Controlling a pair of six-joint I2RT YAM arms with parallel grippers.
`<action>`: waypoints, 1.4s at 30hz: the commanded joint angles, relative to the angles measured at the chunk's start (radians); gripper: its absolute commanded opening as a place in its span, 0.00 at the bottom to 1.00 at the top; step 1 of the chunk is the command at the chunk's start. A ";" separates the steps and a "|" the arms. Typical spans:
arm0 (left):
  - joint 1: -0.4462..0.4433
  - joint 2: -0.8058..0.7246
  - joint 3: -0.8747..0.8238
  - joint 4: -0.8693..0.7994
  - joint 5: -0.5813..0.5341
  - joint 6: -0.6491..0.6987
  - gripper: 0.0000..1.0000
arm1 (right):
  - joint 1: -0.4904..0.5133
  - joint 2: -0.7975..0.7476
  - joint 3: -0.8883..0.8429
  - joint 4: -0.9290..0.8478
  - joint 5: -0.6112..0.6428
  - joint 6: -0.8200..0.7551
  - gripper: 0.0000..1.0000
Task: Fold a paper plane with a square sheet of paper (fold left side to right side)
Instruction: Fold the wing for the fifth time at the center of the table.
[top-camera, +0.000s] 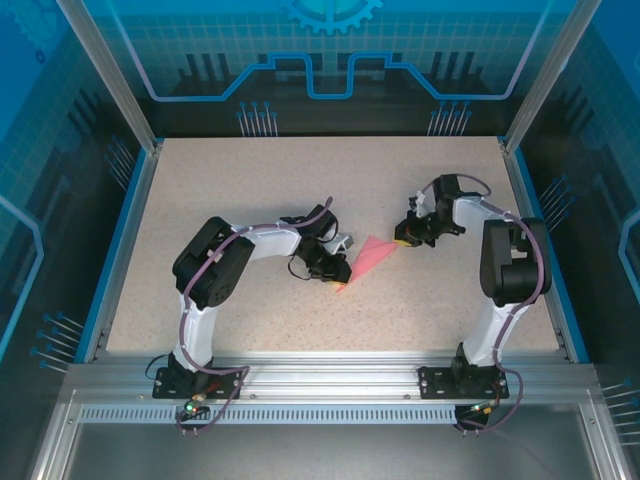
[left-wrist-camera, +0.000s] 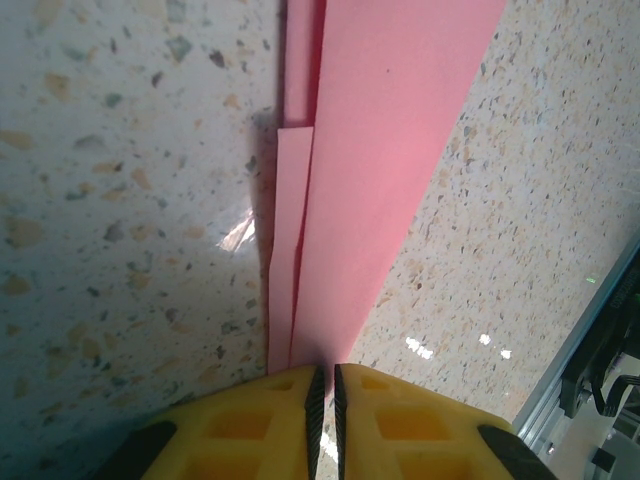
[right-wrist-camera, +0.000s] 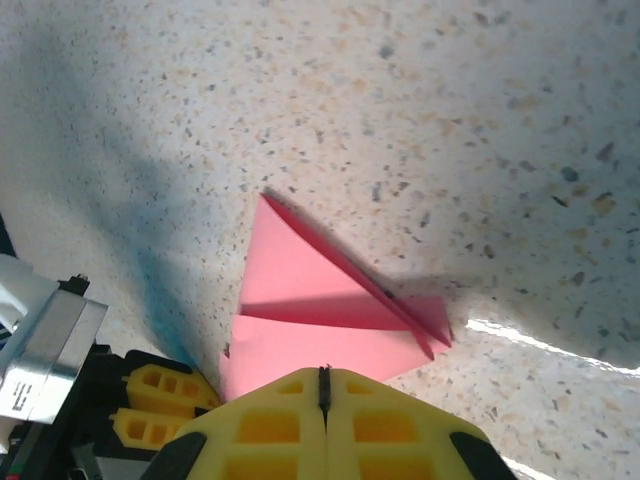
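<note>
One paper plane (left-wrist-camera: 380, 150) pinched in left tool (left-wrist-camera: 325, 375).

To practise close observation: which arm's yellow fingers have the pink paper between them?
The left arm's fingers: the folded pink paper runs into the narrow gap between them. The right arm's fingers are pressed together with nothing between them.

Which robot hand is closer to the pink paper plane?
Left. The left gripper pinches the paper plane's narrow end between its fingers. The right gripper sits closed at the wide end, and I cannot tell whether it touches.
</note>
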 joint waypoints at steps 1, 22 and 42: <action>-0.001 0.045 -0.019 -0.067 -0.055 0.024 0.16 | 0.052 -0.014 0.031 -0.125 0.040 -0.081 0.00; -0.002 0.047 -0.023 -0.069 -0.060 0.022 0.16 | 0.137 0.159 0.169 -0.267 0.224 -0.135 0.00; -0.001 0.058 -0.027 -0.080 -0.070 0.022 0.16 | 0.082 0.217 0.217 -0.316 0.141 -0.166 0.00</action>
